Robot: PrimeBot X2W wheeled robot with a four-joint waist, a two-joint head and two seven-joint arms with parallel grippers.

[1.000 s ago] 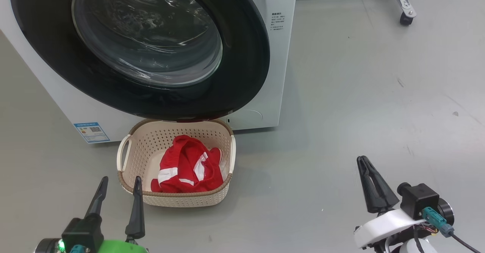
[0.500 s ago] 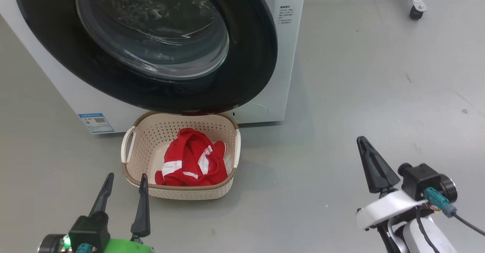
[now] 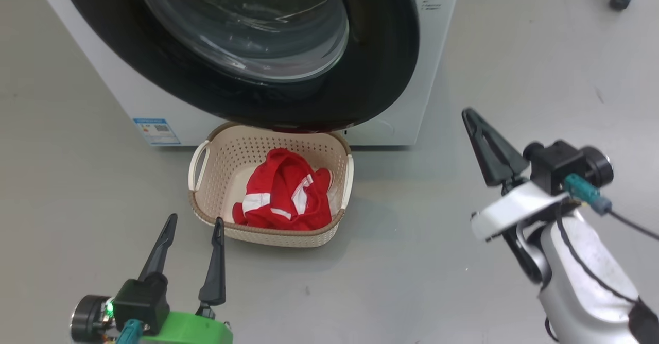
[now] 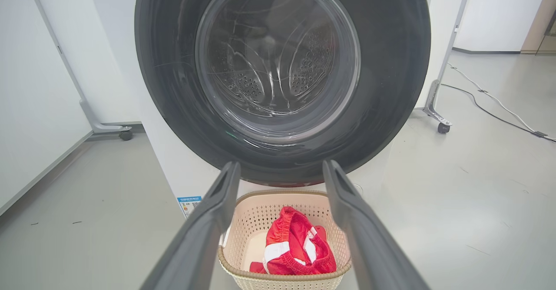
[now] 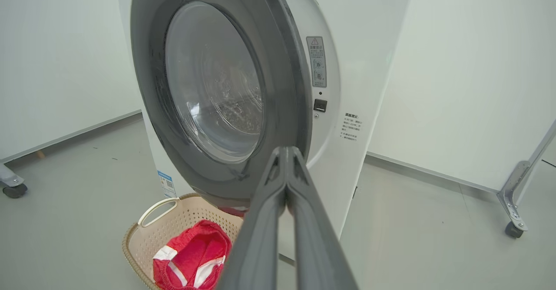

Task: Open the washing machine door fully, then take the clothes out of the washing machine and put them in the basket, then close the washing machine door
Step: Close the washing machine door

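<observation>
Left: the left gripper [image 3: 196,218] is hovering well above the floor [image 3: 453,282], just short of the basket's near-left corner. Its jaws are standing wide apart and holding nothing.

Centre: the basket [image 3: 267,238] is sitting on the floor directly before the washing machine [image 3: 435,76], its far rim tucked under the door's lower edge. The clothes [image 3: 283,194] are lying bundled inside it, toward its right half. A thin red streak [image 3: 304,127] is showing under the door's bottom edge; cloth or reflection, cannot tell.

Above: the washing machine door [image 3: 381,66] is hanging most of the way across the opening. In the right wrist view its right edge is standing off the front panel, leaving the latch slot [image 5: 320,104] uncovered, so it is not latched. The drum [image 4: 269,73], seen through the glass, is looking empty as far as glare allows.

Right: the right gripper [image 3: 467,113] is riding high beside the machine, jaws pressed together on nothing, tip aiming toward the door's right edge, apart from it.

Progress, as a judgement: opening and unloading are reading as done, and pushing the door home is what is left.
</observation>
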